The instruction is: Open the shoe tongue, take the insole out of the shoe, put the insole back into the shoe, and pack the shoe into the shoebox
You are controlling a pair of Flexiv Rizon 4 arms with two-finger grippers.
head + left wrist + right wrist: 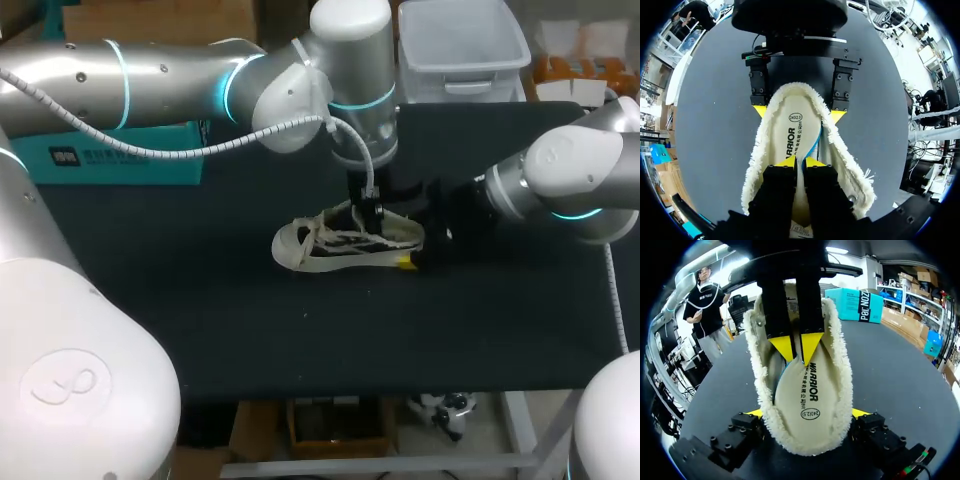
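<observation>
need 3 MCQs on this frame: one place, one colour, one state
1. Where on the shoe does the right gripper sit?
A. toe
B. heel, a finger on each side
C. under the sole

2. What colour is the shoebox?
A. teal
B. red
C. white

3. What state is the left gripper in?
A. open, holding nothing
B. shut on the insole
C. shut on the shoebox

Answers:
1 B: in the right wrist view its fingers flank the fleecy heel.
2 A: the box at the far left of the table is teal.
3 B: its tips pinch the insole's edge inside the shoe.
</observation>
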